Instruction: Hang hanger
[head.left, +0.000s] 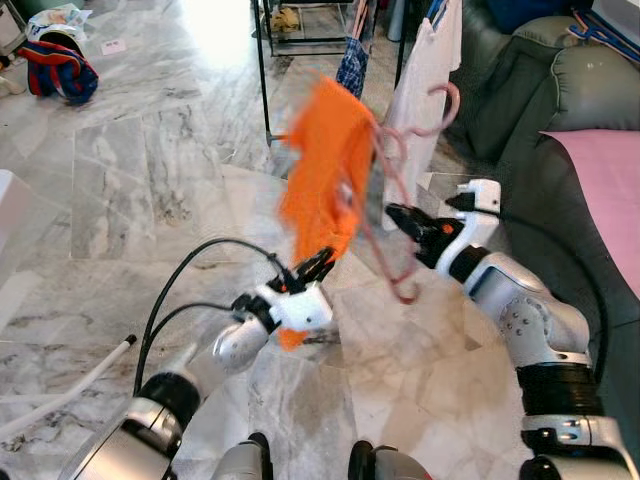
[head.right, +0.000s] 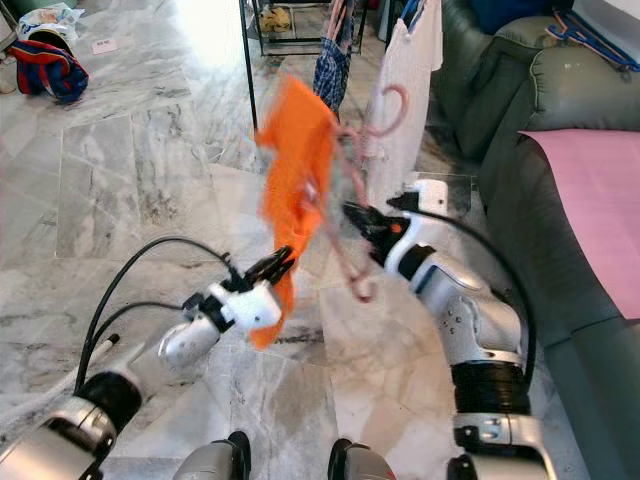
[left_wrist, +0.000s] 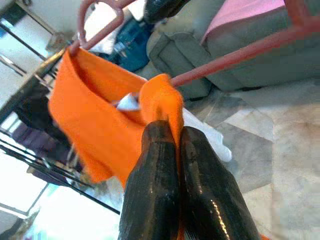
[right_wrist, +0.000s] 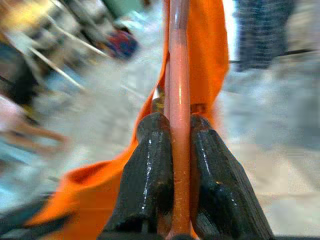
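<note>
Grey sofa at the right, marble floor below. An orange garment hangs mid-air on a pink hanger before the drying rack. Right hand pinches the hanger's bar; left hand pinches the garment's hem.

We recorded an orange garment on a pink hanger, both grippers black-fingered on silver arms. The floor was grey-veined white marble; the sofa grey-green under a pink cloth.
</note>
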